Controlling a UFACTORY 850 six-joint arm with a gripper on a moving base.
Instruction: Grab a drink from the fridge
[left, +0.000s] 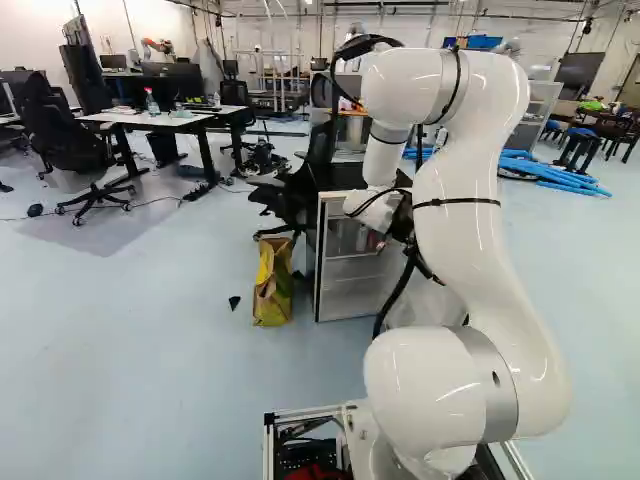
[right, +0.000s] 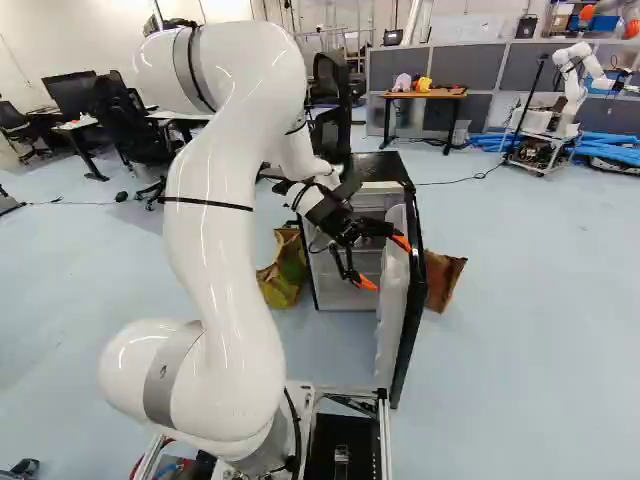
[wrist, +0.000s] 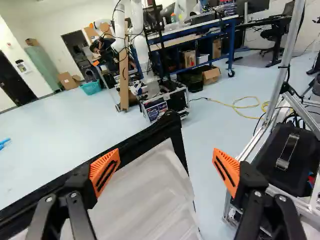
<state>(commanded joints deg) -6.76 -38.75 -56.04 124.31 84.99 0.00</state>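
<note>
The white arm (left: 475, 240) leans over toward the fridge (right: 375, 168) ahead, its door (right: 413, 310) swung open. By the door, the pincer (right: 384, 263) hangs, fingers wide apart. Any drink inside is too unclear to tell.

The white arm (left: 458, 205) rises near, right of the middle. Farther, the fridge (left: 345, 290) is partly hidden behind it. A yellow bag (left: 273, 285) stands on the floor, just left of the fridge. Far on the left is a desk (left: 142, 119); blue tubes (left: 560, 178) lie far on the right.
</note>
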